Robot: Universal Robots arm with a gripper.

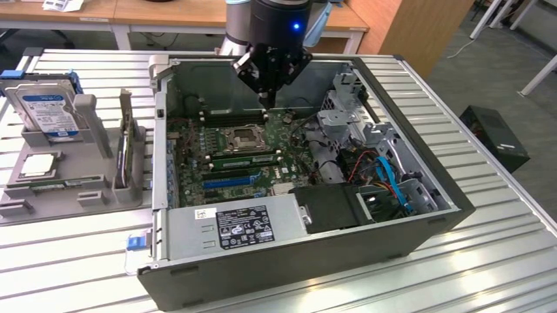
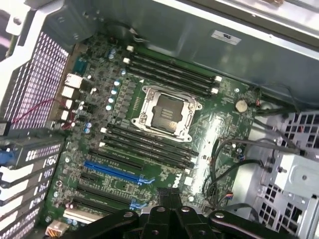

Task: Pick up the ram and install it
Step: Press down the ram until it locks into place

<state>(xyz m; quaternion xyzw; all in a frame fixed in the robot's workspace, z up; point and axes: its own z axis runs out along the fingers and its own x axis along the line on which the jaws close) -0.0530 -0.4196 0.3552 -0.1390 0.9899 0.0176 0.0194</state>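
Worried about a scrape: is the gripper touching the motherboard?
Cannot tell. In the exterior view the gripper reaches into the case over the motherboard, but neither contact nor gap shows plainly.

Ram [image 1: 48, 186] was a thin green stick, lying flat in the grey holder [image 1: 87, 195], left of the case [image 1: 418, 215].

I see even, bright overhead light on the slatted desk [image 1: 487, 261], with a pale glare streak just in front of the computer case [image 1: 304, 287]. Inside the case the motherboard [image 1: 235, 153] sits dimmer, shaded by the walls. A blue light glows on the arm [image 1: 296, 27]. In the wrist view the motherboard [image 2: 149, 124] looks fairly sharp, and the claw [image 2: 169, 209] is a dark shape with clearly visible screws.
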